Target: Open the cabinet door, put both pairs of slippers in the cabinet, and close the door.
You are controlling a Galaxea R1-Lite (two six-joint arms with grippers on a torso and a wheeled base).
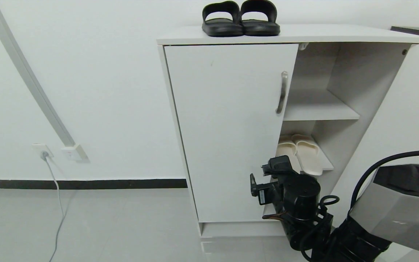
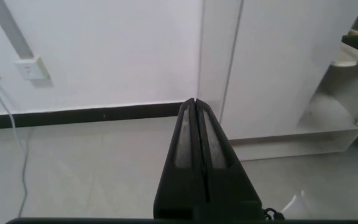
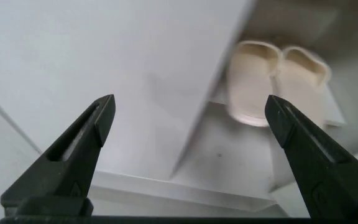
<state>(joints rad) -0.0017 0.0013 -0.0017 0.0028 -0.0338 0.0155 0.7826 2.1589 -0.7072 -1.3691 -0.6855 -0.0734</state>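
A white cabinet (image 1: pixel 227 145) stands against the wall with its left door shut and its right door (image 1: pixel 406 109) swung open. A black pair of slippers (image 1: pixel 240 18) sits on the cabinet top. A cream pair of slippers (image 1: pixel 302 153) (image 3: pixel 278 78) lies on the lower shelf inside. My right gripper (image 1: pixel 267 174) (image 3: pixel 189 102) hangs in front of the lower opening, open and holding nothing, a short way from the cream pair. My left gripper (image 2: pixel 196 104) is shut on nothing, low over the floor to the left of the cabinet (image 2: pixel 278 62).
The shut door carries a metal handle (image 1: pixel 283 92) at its right edge. An upper shelf (image 1: pixel 318 109) spans the open side. A wall socket (image 1: pixel 42 151) with a hanging cable (image 1: pixel 58 203) and a slanted wall trunking (image 1: pixel 27 72) are at the left, above grey tiled floor.
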